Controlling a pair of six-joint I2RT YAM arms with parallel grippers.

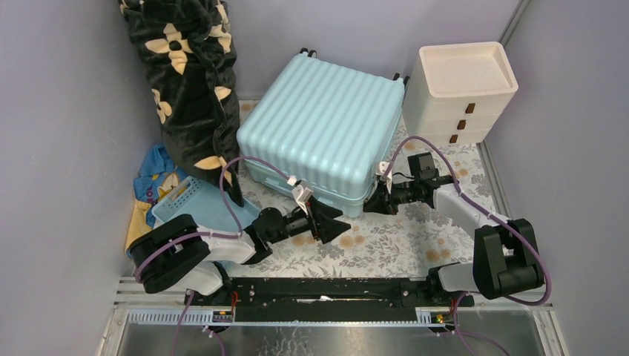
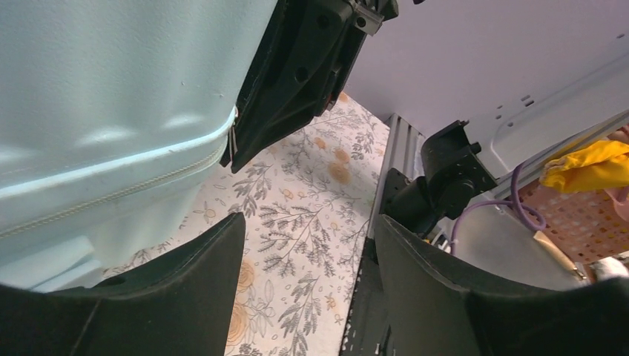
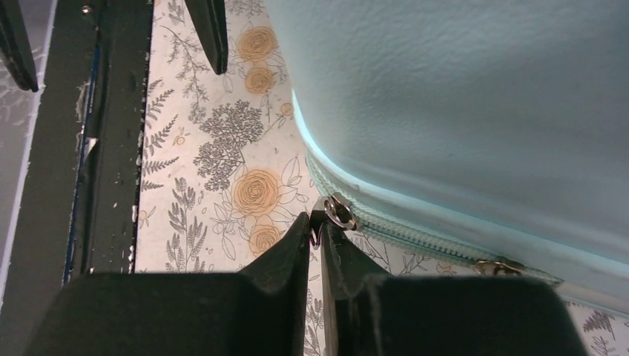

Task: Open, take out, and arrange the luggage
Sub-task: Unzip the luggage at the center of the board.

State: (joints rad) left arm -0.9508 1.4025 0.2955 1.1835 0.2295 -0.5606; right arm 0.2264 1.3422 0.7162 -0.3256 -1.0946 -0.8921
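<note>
A pale aqua ribbed luggage (image 1: 323,122) lies flat and zipped shut on the flower-patterned desk (image 1: 386,245), in the middle towards the far wall, its wheels on the far side. The right claw (image 3: 315,222) sits at the case's near right corner, its two fingers clenched together on a small metal zipper pull (image 3: 337,211) where the zip runs round the corner. The left claw (image 2: 308,222) is just in front of the case's near side, pointing right, its fingers spread wide and grasping nothing. A cream drawer unit (image 1: 460,89) stands at the far right beside the case. A small blue basket (image 1: 185,202) and a dark flowered blanket (image 1: 189,74) are to the left.
</note>
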